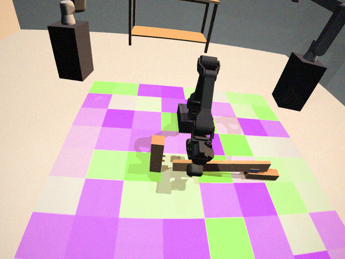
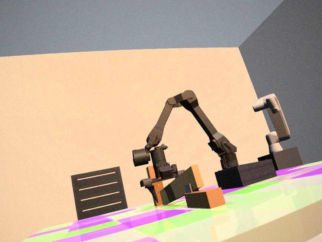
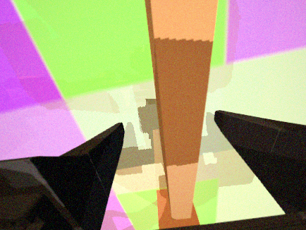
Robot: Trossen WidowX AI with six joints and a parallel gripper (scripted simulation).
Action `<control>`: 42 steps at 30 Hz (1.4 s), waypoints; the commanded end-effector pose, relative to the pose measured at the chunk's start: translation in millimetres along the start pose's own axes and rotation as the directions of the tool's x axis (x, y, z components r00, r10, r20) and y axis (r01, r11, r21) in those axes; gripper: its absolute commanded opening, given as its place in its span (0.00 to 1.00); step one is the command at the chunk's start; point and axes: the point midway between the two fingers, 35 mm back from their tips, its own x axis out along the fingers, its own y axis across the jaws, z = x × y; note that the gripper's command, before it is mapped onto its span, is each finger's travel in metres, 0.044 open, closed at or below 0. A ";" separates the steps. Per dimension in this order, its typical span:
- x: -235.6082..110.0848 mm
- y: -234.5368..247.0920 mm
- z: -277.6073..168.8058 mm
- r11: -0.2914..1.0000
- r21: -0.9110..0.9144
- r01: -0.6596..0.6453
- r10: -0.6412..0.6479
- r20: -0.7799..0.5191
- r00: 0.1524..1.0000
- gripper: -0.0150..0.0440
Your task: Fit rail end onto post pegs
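Fingers wide, straddling the rail (image 1: 234, 165) near its low end, nothing gripped yet; rail's far end sits in the bracket on the block (image 1: 263, 174), near end on the tabletop (image 1: 167, 200) short of the post (image 1: 157, 156) — grasp, lift, peg fit and release all remain.

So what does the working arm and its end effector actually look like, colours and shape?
The arm is dark charcoal, with slim boxy links and bulkier rounded joints, on a dark block base. The end effector has two matte black, wedge-shaped fingers tapering to points. No cables, markings or labels are visible.
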 end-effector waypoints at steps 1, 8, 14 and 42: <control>1.2 0.4 0.3 1.000 -0.006 0.001 -0.001 0.002 1.000 0.87; 1.2 0.4 0.3 1.000 -0.006 0.001 -0.001 0.002 1.000 0.56; 1.2 0.4 0.3 1.000 -0.006 0.001 -0.001 0.002 1.000 0.35; -4.4 0.0 -0.1 1.000 -0.006 0.001 -0.001 0.002 1.000 0.25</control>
